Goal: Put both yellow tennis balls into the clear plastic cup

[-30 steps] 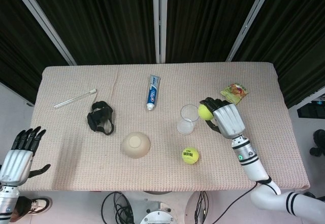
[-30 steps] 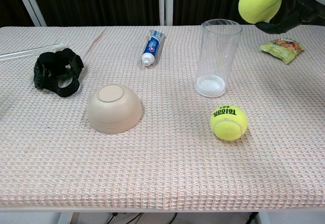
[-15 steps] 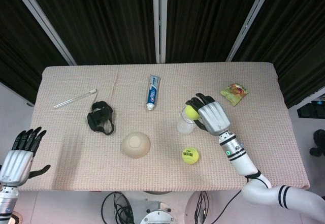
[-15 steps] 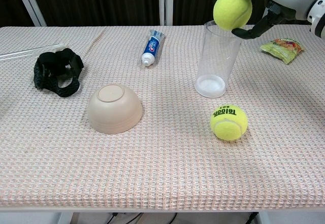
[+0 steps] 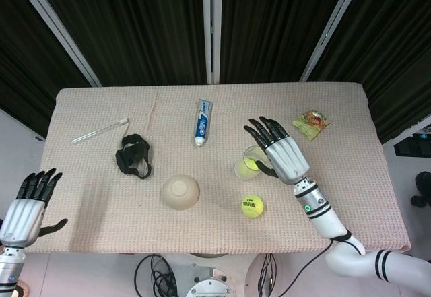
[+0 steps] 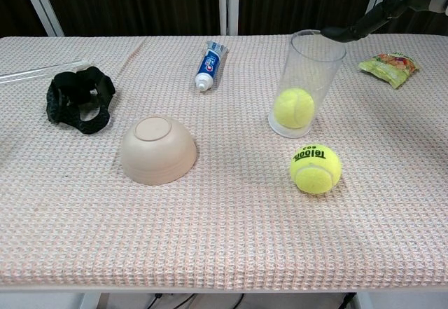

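Fuzzy ball [image 6: 293, 108] inside clear cup [image 6: 310, 62]

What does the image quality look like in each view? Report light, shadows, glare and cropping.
Head view: even overhead light, sharp throughout, dark curtains behind, soft shadow beside the bowl. Chest view: crisp weave on the tablecloth, faint shadow under the loose tennis ball, slight sheen on the clear cup, no strong glare; the right robot hand is cropped at the top edge.

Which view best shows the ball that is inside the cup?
Chest view: the tennis ball sits plainly at the clear plastic cup's bottom. Head view shows only a yellow patch beside the right hand.
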Robot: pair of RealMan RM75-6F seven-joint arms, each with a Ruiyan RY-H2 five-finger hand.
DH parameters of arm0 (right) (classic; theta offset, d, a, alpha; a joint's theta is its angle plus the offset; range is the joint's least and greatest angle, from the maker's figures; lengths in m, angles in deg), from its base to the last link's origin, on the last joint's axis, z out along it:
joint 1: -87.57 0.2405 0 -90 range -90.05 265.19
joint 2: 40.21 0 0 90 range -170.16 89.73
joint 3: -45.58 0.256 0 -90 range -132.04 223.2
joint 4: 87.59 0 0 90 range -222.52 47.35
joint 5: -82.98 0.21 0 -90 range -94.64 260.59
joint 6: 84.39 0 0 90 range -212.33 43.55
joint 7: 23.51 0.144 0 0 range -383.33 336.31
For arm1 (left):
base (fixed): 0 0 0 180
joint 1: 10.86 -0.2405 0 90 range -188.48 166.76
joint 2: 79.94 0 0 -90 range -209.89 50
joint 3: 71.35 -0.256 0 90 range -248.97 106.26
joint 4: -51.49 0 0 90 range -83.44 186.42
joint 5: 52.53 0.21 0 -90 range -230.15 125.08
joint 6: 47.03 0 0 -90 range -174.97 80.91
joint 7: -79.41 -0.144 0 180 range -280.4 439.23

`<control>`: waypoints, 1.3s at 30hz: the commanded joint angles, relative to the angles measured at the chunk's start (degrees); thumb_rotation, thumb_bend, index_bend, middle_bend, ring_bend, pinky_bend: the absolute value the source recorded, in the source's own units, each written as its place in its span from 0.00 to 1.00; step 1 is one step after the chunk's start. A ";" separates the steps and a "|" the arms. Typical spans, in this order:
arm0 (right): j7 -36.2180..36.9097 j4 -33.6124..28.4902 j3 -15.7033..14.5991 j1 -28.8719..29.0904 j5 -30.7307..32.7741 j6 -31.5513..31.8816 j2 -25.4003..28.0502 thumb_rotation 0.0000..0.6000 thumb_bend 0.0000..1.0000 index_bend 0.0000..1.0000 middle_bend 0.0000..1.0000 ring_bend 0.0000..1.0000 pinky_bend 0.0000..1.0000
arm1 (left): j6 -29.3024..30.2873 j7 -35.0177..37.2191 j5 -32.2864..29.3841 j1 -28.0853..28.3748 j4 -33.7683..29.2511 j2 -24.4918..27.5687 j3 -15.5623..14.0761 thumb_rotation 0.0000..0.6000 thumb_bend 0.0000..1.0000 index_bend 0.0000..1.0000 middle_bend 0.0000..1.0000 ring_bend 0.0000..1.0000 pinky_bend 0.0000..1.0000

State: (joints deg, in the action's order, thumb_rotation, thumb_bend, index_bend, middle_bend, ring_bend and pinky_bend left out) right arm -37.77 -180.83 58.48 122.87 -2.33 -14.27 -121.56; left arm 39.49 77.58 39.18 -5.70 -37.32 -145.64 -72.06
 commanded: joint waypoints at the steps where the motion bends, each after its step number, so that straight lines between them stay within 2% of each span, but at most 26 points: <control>1: 1.48 -2.01 -2.83 -1.41 -5.97 3.68 1.03 1.00 0.18 0.09 0.09 0.00 0.12 | -0.10 -0.21 -0.02 0.05 -0.09 -0.07 0.00 1.00 0.03 0.06 0.01 0.00 0.00; 6: 1.71 -0.78 -8.20 -2.30 -17.16 8.01 -0.03 1.00 0.18 0.09 0.09 0.00 0.12 | -0.35 -0.67 0.05 0.20 -0.28 -0.29 -0.02 1.00 0.03 0.06 0.01 0.00 0.00; 9: 0.51 0.07 -10.70 -2.82 -21.42 9.17 -0.84 1.00 0.18 0.09 0.09 0.00 0.13 | -0.42 -0.81 -0.04 0.07 -0.31 -0.38 -0.18 1.00 0.03 0.06 0.01 0.00 0.00; 14: -0.66 -0.24 -14.46 -3.46 -22.96 6.40 -0.92 1.00 0.18 0.09 0.09 0.01 0.16 | -0.20 -0.46 -0.44 -0.35 -0.08 -0.44 -0.30 1.00 0.03 0.06 0.01 0.00 0.00; 19: -2.66 -3.36 -16.61 -4.01 -19.77 1.02 1.19 1.00 0.18 0.09 0.14 0.07 0.23 | 0.16 -0.01 -0.38 -0.72 0.15 -0.46 -0.49 1.00 0.03 0.06 0.01 0.00 0.00; 25: -7.66 -7.58 -16.49 -4.06 -9.46 -8.17 4.29 1.00 0.18 0.06 0.15 0.09 0.26 | -0.42 0.09 -0.53 -0.64 0.22 -0.46 -0.64 1.00 0.03 0.06 0.01 0.00 0.00; 39: -13.04 -2.20 -16.52 -4.69 -3.92 -12.48 -0.19 1.00 0.19 0.03 0.13 0.09 0.30 | -0.23 -0.84 -0.78 -0.84 0.26 -0.66 -0.44 1.00 0.03 0.06 0.01 0.00 0.00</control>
State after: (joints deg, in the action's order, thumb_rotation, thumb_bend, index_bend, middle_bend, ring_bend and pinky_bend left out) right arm -50.39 -183.38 41.90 118.21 -6.75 -26.30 -121.30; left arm 39.26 76.75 38.40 -6.54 -37.07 -146.30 -72.50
